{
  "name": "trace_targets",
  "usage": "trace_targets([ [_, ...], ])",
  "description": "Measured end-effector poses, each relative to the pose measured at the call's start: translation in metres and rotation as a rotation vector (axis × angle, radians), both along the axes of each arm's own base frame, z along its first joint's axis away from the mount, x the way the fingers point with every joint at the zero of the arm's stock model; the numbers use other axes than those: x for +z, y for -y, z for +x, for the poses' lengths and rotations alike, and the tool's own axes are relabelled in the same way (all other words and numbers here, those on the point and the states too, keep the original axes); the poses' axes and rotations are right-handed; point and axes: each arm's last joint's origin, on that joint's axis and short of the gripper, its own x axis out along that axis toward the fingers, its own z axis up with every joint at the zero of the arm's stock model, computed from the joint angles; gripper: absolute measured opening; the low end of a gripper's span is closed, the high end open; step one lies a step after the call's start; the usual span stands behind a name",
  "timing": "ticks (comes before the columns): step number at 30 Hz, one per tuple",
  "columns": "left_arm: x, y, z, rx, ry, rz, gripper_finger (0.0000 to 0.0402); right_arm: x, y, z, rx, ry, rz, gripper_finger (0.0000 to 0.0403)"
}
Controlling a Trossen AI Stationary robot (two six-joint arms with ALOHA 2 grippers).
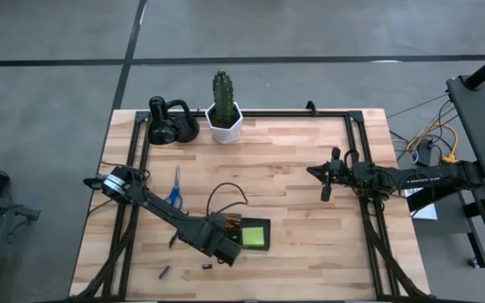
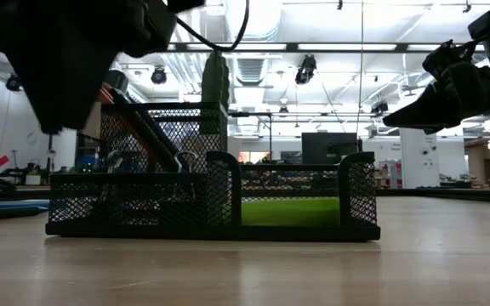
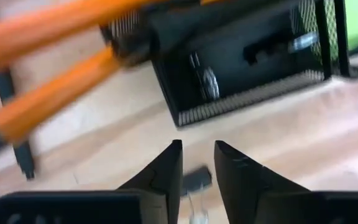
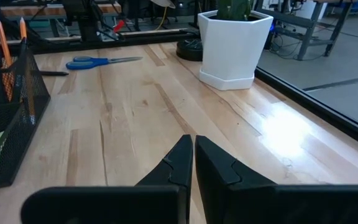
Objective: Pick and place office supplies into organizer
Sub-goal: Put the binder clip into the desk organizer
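The black mesh organizer [image 1: 251, 235] stands near the table's front middle, with a lime-green sticky-note pad [image 1: 256, 236] lying in it and orange pencils [image 4: 4, 46] leaning in its tall compartment. My left gripper [image 3: 197, 167] points down just beside the organizer's near left corner, open. A small dark clip [image 3: 197, 180] shows on the wood below the gap between its fingers. Clips [image 3: 209, 83] lie in a low compartment. Blue-handled scissors [image 1: 175, 188] and a dark pen [image 3: 14, 124] lie on the table. My right gripper [image 4: 193, 154] hovers shut at the right.
A white hexagonal cactus pot [image 1: 224, 122] and a black rounded gadget [image 1: 171, 124] stand at the far edge. A small purple stick-like item lies near the front left. A black frame [image 1: 369, 168] runs around the tabletop. Bare wood lies between the organizer and the right arm.
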Motion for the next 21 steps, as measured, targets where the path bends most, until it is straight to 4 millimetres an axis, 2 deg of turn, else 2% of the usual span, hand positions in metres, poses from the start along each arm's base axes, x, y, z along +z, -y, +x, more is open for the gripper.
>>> trace_targets([
  [9, 0.017, 0.004, 0.001, -0.009, 0.074, -0.128, 0.0084, 0.0, 0.0, 0.0, 0.0, -0.001, 0.0, 0.0008],
  [14, 0.023, 0.014, 0.003, -0.04, 0.137, -0.206, 0.0084, -0.001, 0.0, 0.0, 0.001, -0.007, -0.001, 0.0008],
  [21, 0.024, 0.028, -0.005, -0.078, 0.146, -0.226, 0.0084, -0.001, 0.0, 0.0, 0.001, -0.009, -0.003, 0.0009],
])
